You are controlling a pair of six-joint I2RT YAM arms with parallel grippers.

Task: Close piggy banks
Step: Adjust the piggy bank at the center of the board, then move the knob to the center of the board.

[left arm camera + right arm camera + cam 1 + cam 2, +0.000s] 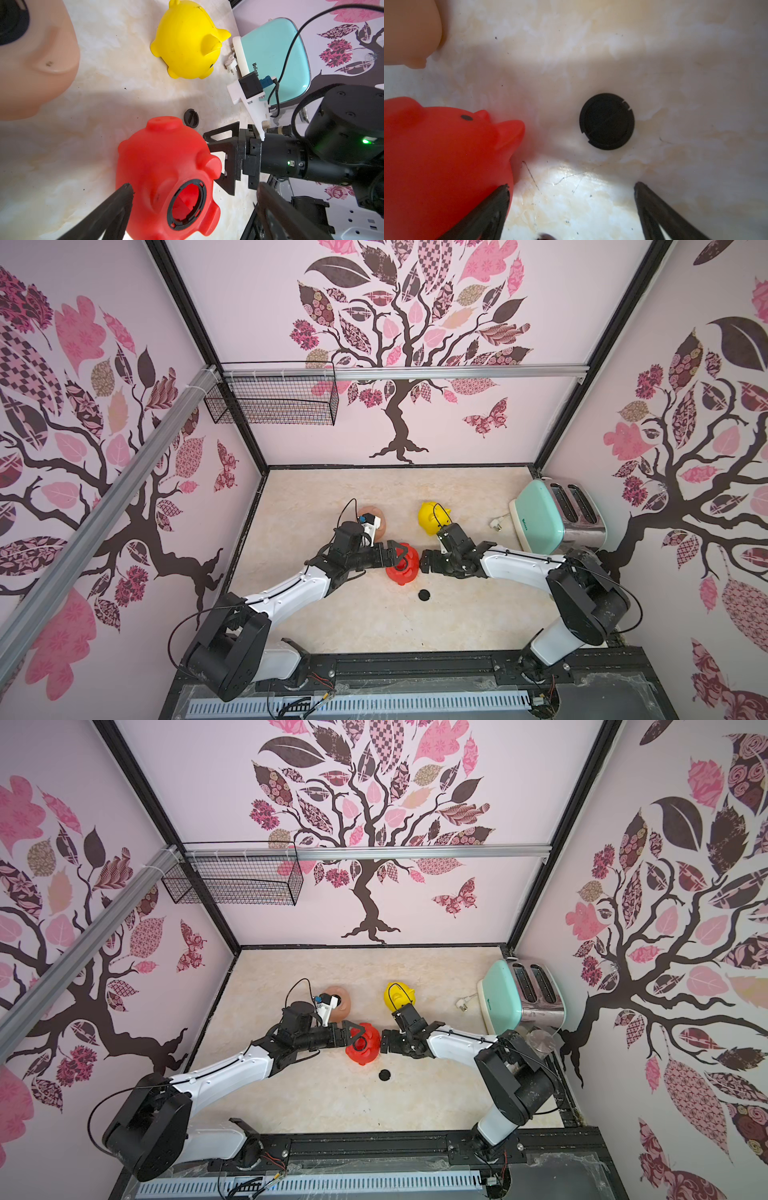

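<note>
Flanking the red piggy bank (402, 572), left hand (398, 558) and right hand (424, 565) reach inward, both spread wide.

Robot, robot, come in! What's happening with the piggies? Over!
Both open: left hand at red pig, right hand beside it. Its belly hole unplugged; black plug loose on table. Nothing blocking.

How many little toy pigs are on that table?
3. The red pig lies in the middle; the yellow pig is behind it, toward the toaster; the peach pig is back left, partly hidden.
</note>
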